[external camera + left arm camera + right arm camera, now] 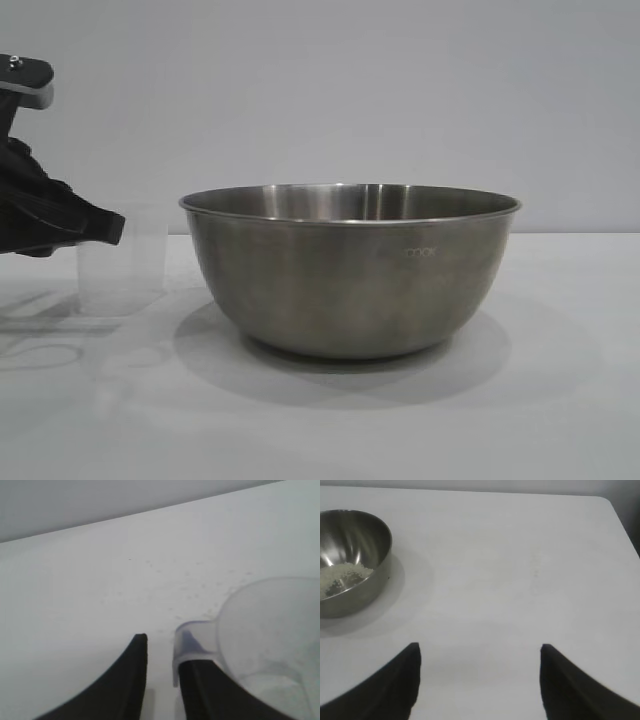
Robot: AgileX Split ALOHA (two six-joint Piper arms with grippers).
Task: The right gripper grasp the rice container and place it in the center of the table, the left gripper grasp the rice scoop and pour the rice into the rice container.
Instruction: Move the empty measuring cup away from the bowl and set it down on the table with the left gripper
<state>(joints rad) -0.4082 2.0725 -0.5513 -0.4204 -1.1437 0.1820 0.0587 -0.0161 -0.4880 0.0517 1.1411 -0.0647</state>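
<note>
The rice container [350, 270], a wide steel bowl, stands on the white table [560, 400]. In the right wrist view the rice container [350, 560] sits far off with pale rice [342, 577] in its bottom. The translucent rice scoop [120, 260] stands upright on the table just left of the bowl. My left gripper [112, 228] is at the scoop's side. In the left wrist view the left gripper [164, 642] is open a little. The handle of the rice scoop [270, 630] rests against one finger, with a gap to the other. My right gripper [480, 650] hangs open over bare table, holding nothing.
A plain grey wall [400, 90] runs behind the table. The table's far corner and edge [615, 510] show in the right wrist view, well away from the bowl.
</note>
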